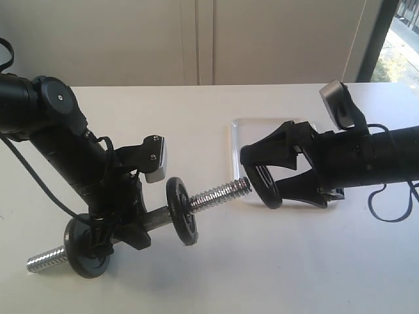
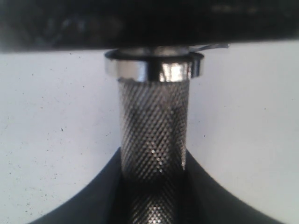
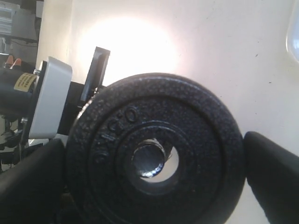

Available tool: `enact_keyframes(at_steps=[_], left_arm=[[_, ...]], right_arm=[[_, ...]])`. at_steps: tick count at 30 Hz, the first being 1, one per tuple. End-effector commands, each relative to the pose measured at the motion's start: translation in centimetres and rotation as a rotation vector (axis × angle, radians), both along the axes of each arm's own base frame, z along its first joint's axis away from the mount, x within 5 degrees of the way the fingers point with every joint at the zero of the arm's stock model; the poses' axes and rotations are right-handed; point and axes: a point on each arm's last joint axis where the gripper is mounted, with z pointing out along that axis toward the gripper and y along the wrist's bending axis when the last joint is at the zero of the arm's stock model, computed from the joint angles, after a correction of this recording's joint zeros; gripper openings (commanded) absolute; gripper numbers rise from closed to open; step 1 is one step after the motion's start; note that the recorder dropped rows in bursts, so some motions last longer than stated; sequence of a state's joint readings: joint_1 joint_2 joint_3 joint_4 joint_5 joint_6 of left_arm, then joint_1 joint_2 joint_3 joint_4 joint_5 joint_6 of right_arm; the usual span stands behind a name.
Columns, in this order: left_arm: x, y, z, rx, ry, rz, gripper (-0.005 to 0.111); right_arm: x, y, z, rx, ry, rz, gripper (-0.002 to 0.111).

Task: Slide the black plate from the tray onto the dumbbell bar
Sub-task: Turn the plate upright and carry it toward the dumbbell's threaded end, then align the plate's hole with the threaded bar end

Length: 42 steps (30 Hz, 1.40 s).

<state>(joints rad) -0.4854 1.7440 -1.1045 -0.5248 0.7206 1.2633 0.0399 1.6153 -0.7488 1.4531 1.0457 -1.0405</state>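
right pincer: clamped on the black plate, one finger on each side of its rim. plate held on edge, clear of the bench, its flat face turned toward the dumbbell bar.

plate position: right at the bar's free threaded tip. exterior view puts the tip at or just touching the plate's face. right wrist view shows the shiny tip through the centre hole, sitting off-centre toward one side. cannot tell whether the tip has entered the hole.

left pincer: closed around the bar's middle, between the two black discs. left wrist view: dark fingers hug the knurled steel from both sides, with a bright collar and a black disc at the far end of the knurling.

bar attitude: tilted, plate-side end higher, other threaded end low near the bench. inner disc stands between the left pincer and the bare thread. outer disc sits on the low end of the bar.

tray: clear plastic, flat on the bench beyond the bar's raised tip, partly hidden by the right pincer. the plate is off it.
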Motion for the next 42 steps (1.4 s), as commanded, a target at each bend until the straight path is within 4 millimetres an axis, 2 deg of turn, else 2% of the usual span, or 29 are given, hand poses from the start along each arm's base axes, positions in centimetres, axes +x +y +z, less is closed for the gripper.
enact_keyframes(at_steps=[1, 5, 14, 42], left_arm=[[-0.7, -0.8, 2.9, -0.129, 0.033, 0.041, 0.000], [-0.7, -0.8, 2.9, -0.129, 0.033, 0.041, 0.000], [-0.7, -0.8, 2.9, -0.129, 0.033, 0.041, 0.000], [-0.7, -0.8, 2.9, -0.129, 0.033, 0.041, 0.000]], right_arm=[[-0.1, 0.2, 1.0, 0.080, -0.022, -0.013, 0.000], [-0.2, 0.3, 1.1, 0.087, -0.021, -0.004, 0.000], [-0.7, 2.2, 0.8, 0.051, -0.040, 0.048, 0.000], [-0.6, 2.0, 0.5, 0.004, -0.045, 0.036, 0.000]])
